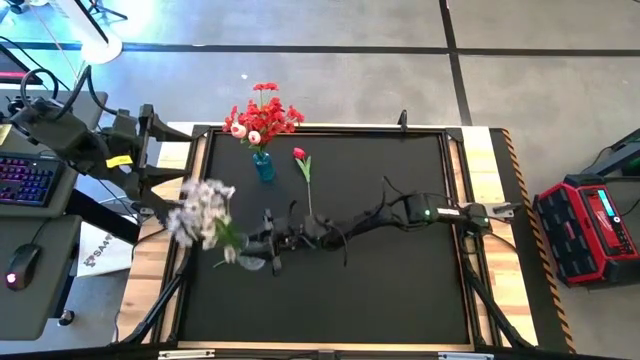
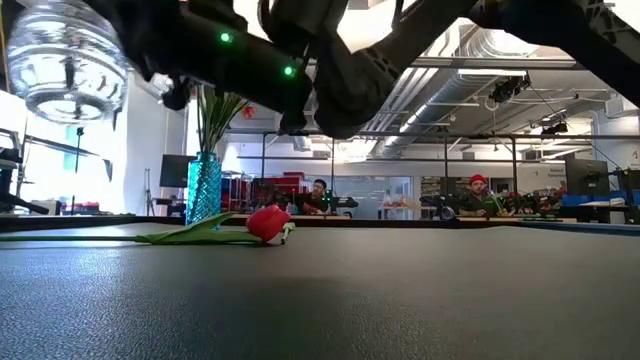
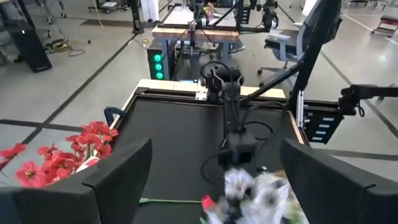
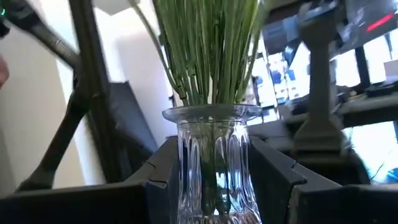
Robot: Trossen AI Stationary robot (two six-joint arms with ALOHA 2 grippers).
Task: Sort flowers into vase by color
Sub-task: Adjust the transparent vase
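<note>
A: What lies around the right gripper [image 1: 262, 243]?

B: It's clamped on a clear glass vase [image 4: 213, 165] of white flowers [image 1: 203, 212], lifted, tilted left. Behind stand a blue vase [image 1: 263, 166] of red flowers [image 1: 264, 115] and a loose red tulip [image 1: 300, 155].

A: The left gripper [image 3: 211, 180]?

B: Spread wide, holding nothing, hovering at the left. No writing readable.

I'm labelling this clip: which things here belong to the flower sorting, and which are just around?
Job:
- clear glass vase of white flowers, held by right gripper
- blue vase with red flowers
- red tulip lying on the mat
- left gripper, open

Around:
- keyboard
- mouse
- red case
</note>
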